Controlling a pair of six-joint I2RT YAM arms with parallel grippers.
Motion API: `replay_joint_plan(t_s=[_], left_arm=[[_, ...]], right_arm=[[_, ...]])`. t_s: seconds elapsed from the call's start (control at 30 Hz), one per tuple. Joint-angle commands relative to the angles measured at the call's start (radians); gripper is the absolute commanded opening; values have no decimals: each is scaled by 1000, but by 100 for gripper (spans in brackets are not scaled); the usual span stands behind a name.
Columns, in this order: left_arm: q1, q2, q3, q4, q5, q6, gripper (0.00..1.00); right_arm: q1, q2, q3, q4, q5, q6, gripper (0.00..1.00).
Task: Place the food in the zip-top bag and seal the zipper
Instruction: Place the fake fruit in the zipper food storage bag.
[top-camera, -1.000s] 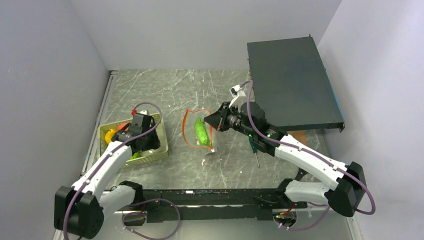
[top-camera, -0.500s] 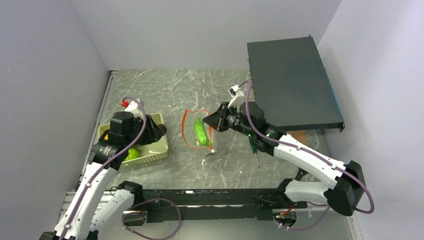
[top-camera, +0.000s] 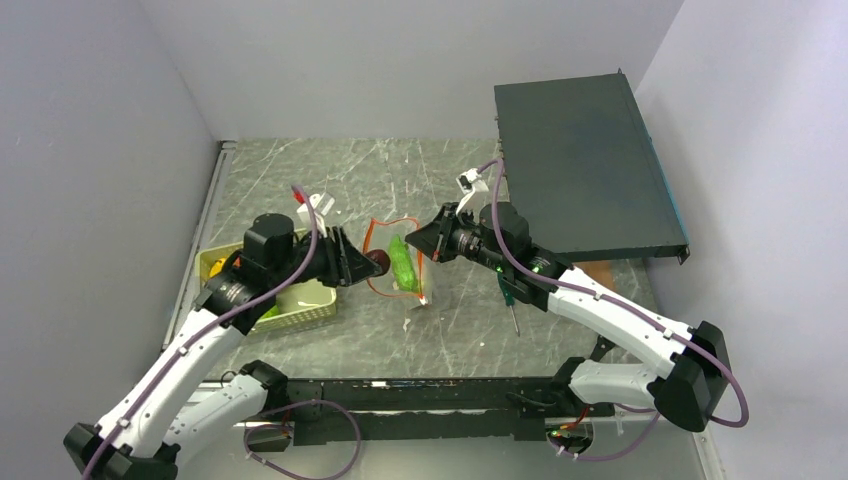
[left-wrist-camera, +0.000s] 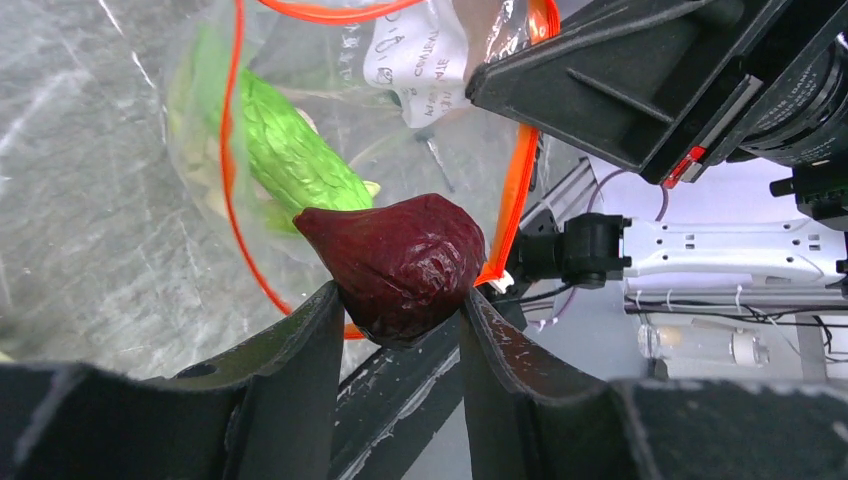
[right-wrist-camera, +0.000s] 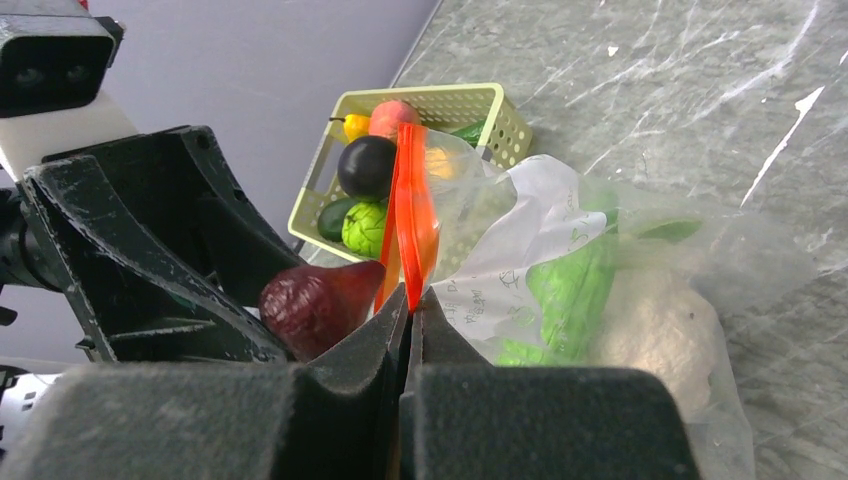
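Note:
The clear zip-top bag (top-camera: 410, 285) lies mid-table with a green toy vegetable (top-camera: 402, 262) inside. My right gripper (top-camera: 428, 240) is shut on the red-orange zipper strip (right-wrist-camera: 412, 215) and holds the mouth up and open. My left gripper (top-camera: 366, 265) is shut on a dark purple toy fruit (left-wrist-camera: 400, 262). It holds the fruit at the bag's open mouth, just left of the strip (left-wrist-camera: 232, 150). The fruit also shows in the right wrist view (right-wrist-camera: 318, 300), beside my right gripper (right-wrist-camera: 411, 298). The green vegetable shows through the plastic (left-wrist-camera: 290, 155).
The light green basket (top-camera: 312, 296) at the left holds more food: a dark round piece (right-wrist-camera: 365, 165), a green one (right-wrist-camera: 363, 226), yellow and orange ones. A green-handled screwdriver (top-camera: 508, 295) lies under the right arm. A large dark box (top-camera: 585, 165) stands at the back right.
My left arm has risen out of the basket with the dark purple fruit and swung right to the bag's mouth. The right arm and the bag have not moved.

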Motion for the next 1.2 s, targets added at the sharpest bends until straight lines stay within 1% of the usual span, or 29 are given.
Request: replay_joint_plan(t_s=[0.0, 0.13, 0.23, 0.4, 0.8, 1.0, 1.17], left_arm=[[-59, 42, 56, 78, -10, -26, 23], [-103, 86, 64, 64, -51, -27, 23], [-133, 135, 79, 49, -55, -25, 23], [-193, 225, 137, -17, -98, 3, 25], [-254, 400, 248, -100, -103, 45, 31], [-257, 429, 233, -72, -100, 39, 36], [-257, 449, 211, -25, -59, 23, 36]], right_arm=[[-4, -13, 42, 55, -12, 0, 0], [-5, -13, 45, 56, -15, 1, 0], [-3, -14, 43, 62, -19, 5, 0], [-3, -15, 39, 71, -26, 12, 0], [-4, -27, 43, 69, -26, 11, 0], [-4, -31, 40, 69, -23, 10, 0], [-3, -34, 41, 65, -21, 9, 0]])
